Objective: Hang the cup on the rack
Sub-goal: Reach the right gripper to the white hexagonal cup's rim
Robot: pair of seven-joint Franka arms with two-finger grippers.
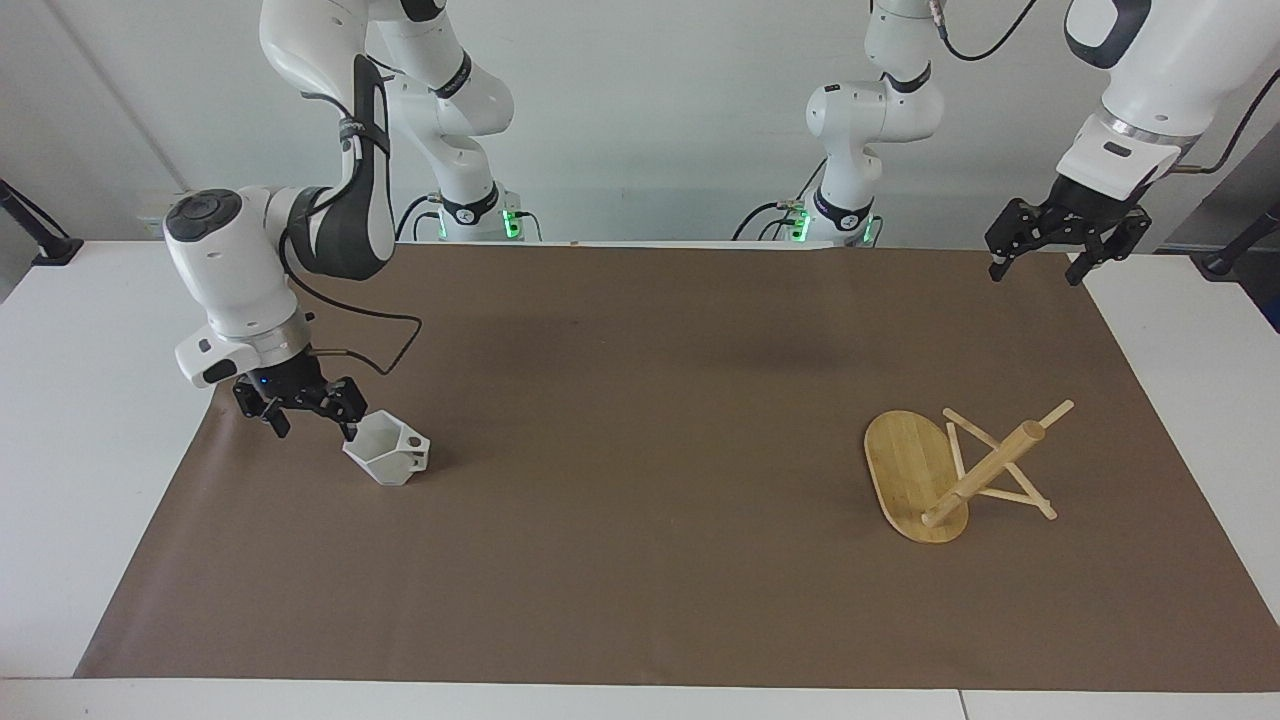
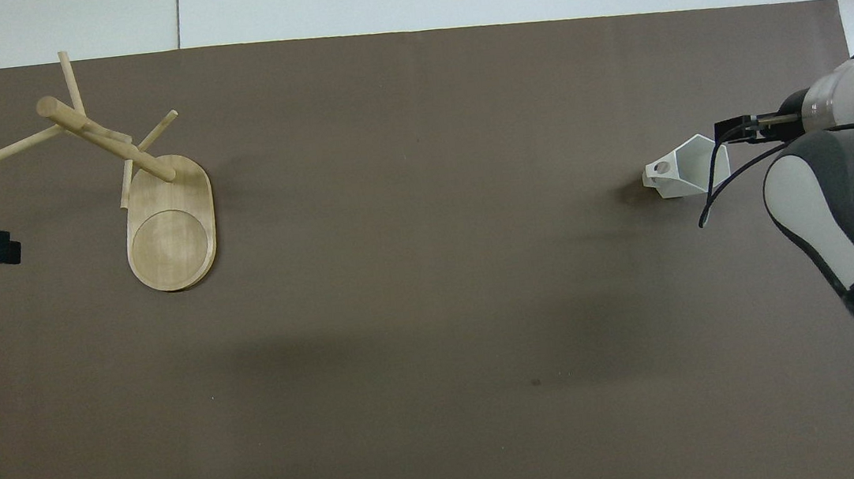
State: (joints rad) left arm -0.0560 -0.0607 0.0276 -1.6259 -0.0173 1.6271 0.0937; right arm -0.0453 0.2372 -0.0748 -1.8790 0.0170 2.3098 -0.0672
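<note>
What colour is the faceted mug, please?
The faceted mug is matte white, clearest in the facing view.
</note>
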